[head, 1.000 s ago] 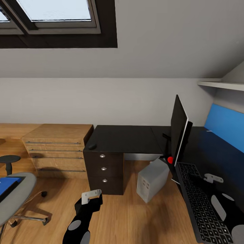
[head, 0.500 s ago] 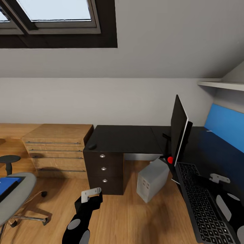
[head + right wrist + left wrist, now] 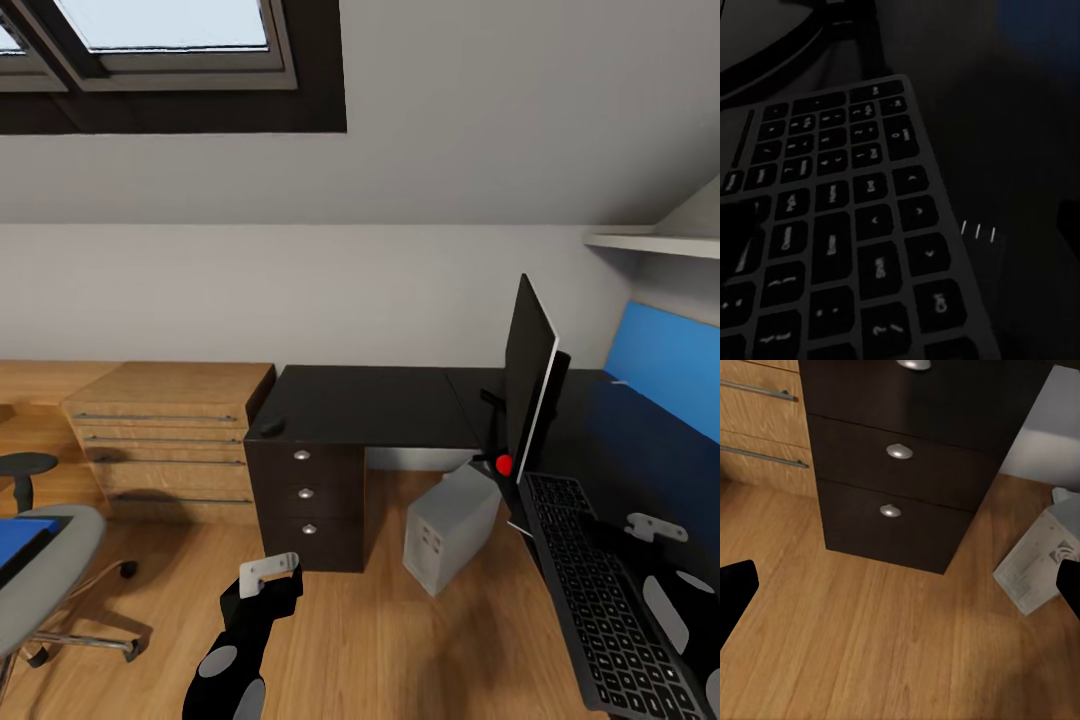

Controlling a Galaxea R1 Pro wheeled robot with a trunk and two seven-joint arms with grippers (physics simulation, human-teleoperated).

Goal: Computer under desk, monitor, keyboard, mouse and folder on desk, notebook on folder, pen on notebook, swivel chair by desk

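Lying on the black surface (image 3: 380,405) just in front of the monitor (image 3: 527,375), the keyboard (image 3: 600,610), mouse (image 3: 271,428) well apart at the far corner, with the right pincer (image 3: 655,527) hovering empty over the keys and the left pincer (image 3: 270,573) hanging spread (nothing held) over the floor (image 3: 400,640).

Monitor (image 3: 527,385) standing on desk (image 3: 380,405), keyboard (image 3: 592,590) lying on desk in front of it. Mouse (image 3: 272,428) on desk's left end, above drawer unit (image 3: 306,495). Computer (image 3: 450,528) on floor under desk, right of drawer unit. Swivel chair (image 3: 40,580) far left, folder (image 3: 18,538) on seat.
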